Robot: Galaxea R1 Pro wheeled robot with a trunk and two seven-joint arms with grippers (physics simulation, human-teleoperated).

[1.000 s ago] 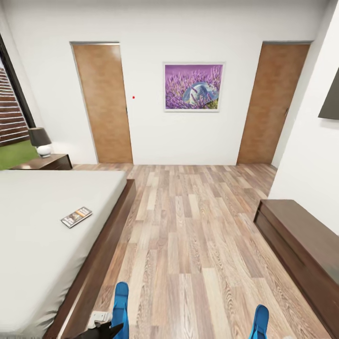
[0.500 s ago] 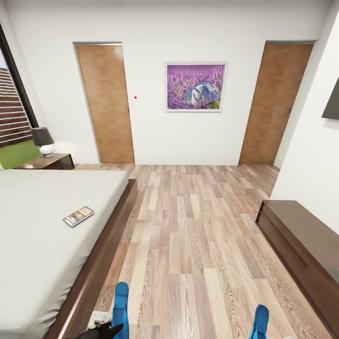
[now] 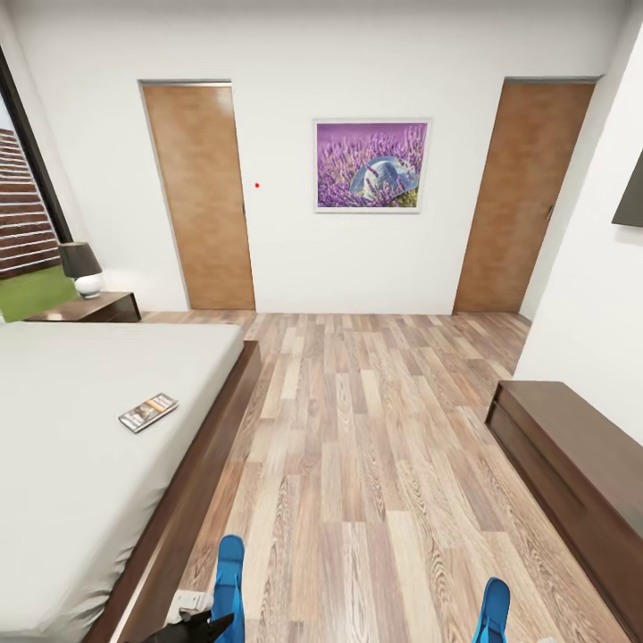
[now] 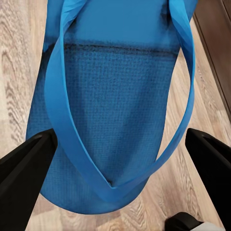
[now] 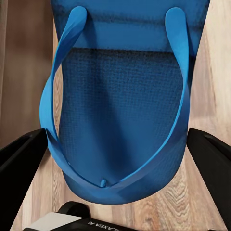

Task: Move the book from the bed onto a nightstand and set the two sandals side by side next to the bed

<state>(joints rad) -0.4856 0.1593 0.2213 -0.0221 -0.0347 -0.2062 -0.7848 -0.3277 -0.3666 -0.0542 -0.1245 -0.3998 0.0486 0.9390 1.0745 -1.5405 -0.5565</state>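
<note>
Two brown wooden doors (image 3: 200, 195) and (image 3: 520, 192) on the far white wall, purple lavender picture (image 3: 371, 165) between them. Small red dot (image 3: 257, 186) on the wall beside the first door. Dark-shaded table lamp (image 3: 81, 268) by the window. Long dark bench (image 3: 572, 473) along the other wall, dark screen (image 3: 629, 201) mounted above it.

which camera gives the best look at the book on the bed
The head view. There the book lies whole and flat on the pale mattress of the bed, near the edge that faces the wooden floor. The two wrist views give nothing on it: each looks closely at a blue sandal over floorboards.
</note>
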